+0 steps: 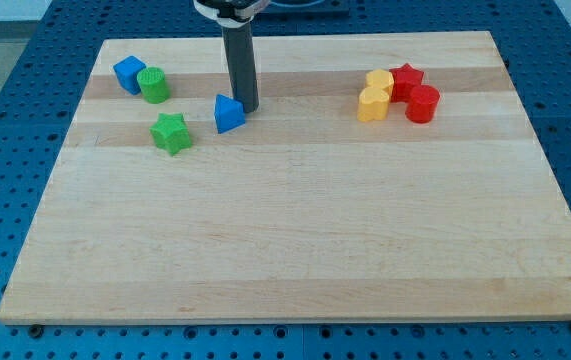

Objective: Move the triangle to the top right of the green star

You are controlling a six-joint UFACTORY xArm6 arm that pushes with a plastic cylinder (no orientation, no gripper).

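The blue triangle (228,114) lies on the wooden board (295,230) in the upper left part of the view. The green star (171,132) lies to its left and slightly lower, with a small gap between them. My tip (246,108) is right against the triangle's right side, at its upper right. The dark rod rises straight up from there to the view's top.
A blue cube (128,73) and a green cylinder (152,85) touch each other at the upper left. At the upper right, two yellow blocks (375,95), a red star (406,77) and a red cylinder (422,104) cluster together.
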